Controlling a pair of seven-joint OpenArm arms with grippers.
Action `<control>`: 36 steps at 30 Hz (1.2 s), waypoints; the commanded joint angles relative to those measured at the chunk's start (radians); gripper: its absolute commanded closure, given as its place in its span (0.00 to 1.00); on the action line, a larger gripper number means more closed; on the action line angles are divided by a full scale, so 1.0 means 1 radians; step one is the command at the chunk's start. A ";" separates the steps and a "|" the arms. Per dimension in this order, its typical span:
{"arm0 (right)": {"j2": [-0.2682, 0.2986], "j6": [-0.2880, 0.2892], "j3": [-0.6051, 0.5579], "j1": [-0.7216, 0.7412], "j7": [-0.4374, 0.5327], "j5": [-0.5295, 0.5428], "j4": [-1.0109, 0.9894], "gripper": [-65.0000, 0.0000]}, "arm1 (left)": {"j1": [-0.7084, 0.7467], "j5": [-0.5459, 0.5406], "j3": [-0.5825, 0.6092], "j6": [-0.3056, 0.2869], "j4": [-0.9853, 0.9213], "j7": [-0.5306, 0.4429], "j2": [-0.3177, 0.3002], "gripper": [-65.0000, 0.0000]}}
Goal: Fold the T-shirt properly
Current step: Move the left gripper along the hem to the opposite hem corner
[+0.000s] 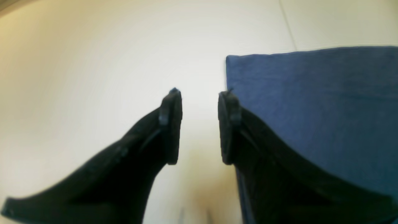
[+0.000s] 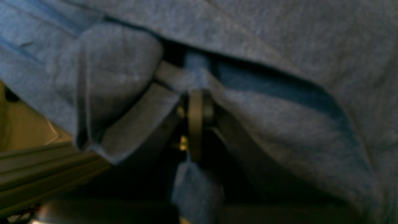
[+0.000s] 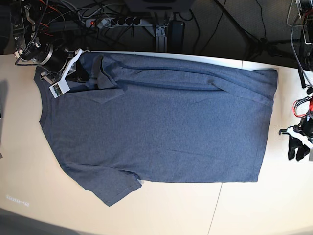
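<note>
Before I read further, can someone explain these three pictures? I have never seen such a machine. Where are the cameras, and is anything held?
This is a robot with two arms working at a pale table. One camera looks down from above; the other two sit on the arms' wrists, looking along the jaws. A blue-grey T-shirt lies spread on the table, its far edge already folded over. The right gripper, at the overhead picture's top left, is shut on the T-shirt's cloth there. The left gripper, at the overhead picture's right edge, has its jaws open and holds nothing; it is beside the shirt's edge.
</note>
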 commanded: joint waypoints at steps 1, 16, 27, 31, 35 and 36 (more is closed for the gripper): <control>0.016 0.016 0.007 -0.006 -0.048 -0.041 -0.002 1.00 | -0.052 -0.004 0.024 -0.008 -0.031 -0.018 -0.025 0.65; 0.016 0.016 0.007 -0.006 -0.051 -0.040 -0.002 1.00 | -0.596 -0.083 0.476 -0.053 -0.745 -0.183 -0.012 0.65; 0.016 0.016 0.007 -0.006 -0.052 -0.040 -0.002 1.00 | -0.757 -0.170 0.489 -0.153 -1.143 -0.183 0.138 0.65; 0.016 0.016 0.007 -0.006 -0.053 -0.040 -0.002 1.00 | -0.756 -0.178 0.489 -0.168 -1.146 -0.182 0.154 0.65; 0.016 0.016 0.007 -0.006 -0.052 -0.040 -0.002 1.00 | -0.756 -0.178 0.489 -0.168 -1.146 -0.182 0.154 0.65; 0.016 0.016 0.007 -0.006 -0.052 -0.040 -0.002 1.00 | -0.756 -0.178 0.489 -0.168 -1.146 -0.183 0.155 0.65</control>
